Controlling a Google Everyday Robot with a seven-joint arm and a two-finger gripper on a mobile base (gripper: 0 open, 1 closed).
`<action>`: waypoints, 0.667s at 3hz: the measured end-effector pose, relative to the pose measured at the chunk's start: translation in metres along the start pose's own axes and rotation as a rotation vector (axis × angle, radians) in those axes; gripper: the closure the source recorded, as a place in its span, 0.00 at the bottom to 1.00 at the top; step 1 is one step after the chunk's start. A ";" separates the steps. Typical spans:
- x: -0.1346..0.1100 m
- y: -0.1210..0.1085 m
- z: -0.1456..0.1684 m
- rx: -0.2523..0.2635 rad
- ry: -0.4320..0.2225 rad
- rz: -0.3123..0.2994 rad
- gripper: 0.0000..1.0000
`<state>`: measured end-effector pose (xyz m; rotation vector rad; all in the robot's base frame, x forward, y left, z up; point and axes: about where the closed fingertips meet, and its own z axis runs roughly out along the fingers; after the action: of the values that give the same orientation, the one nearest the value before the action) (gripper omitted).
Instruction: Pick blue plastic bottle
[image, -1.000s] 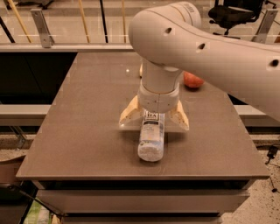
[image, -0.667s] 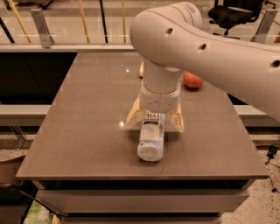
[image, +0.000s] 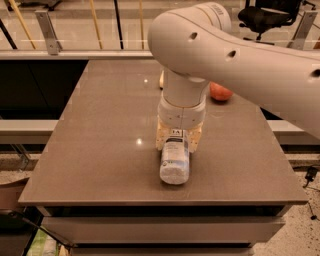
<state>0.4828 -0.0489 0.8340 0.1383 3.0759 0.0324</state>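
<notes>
Since the earlier frames, the two cream-coloured fingers have drawn inward from a wide splay to stand close against the sides of the bottle. The wrist has kept its place over the table.

1. Arm: the large white, rounded robot arm enters from the right edge. It bends downward through a cylindrical wrist section above the middle of the table.
2. Table: the flat, rectangular grey-brown table fills the centre of the view. Its glossy top carries small light reflections.
3. Gripper: the two-finger gripper is at the lower end of the wrist, down at table level. It is closing on the bottle, with one finger on each flank.
4. Task object: the clear pale-blue plastic bottle lies on its side on the table, toward the front edge. Its base faces the camera. Its white-and-dark label end sits between the fingers, and its cap end is hidden beneath the wrist.
5. Other object: the round red-orange apple rests on the table behind the arm, well apart from the bottle.
</notes>
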 end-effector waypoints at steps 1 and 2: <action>0.000 0.000 0.000 -0.001 -0.003 -0.001 0.85; 0.000 0.000 -0.001 -0.002 -0.006 -0.001 1.00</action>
<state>0.4825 -0.0493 0.8346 0.1359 3.0702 0.0348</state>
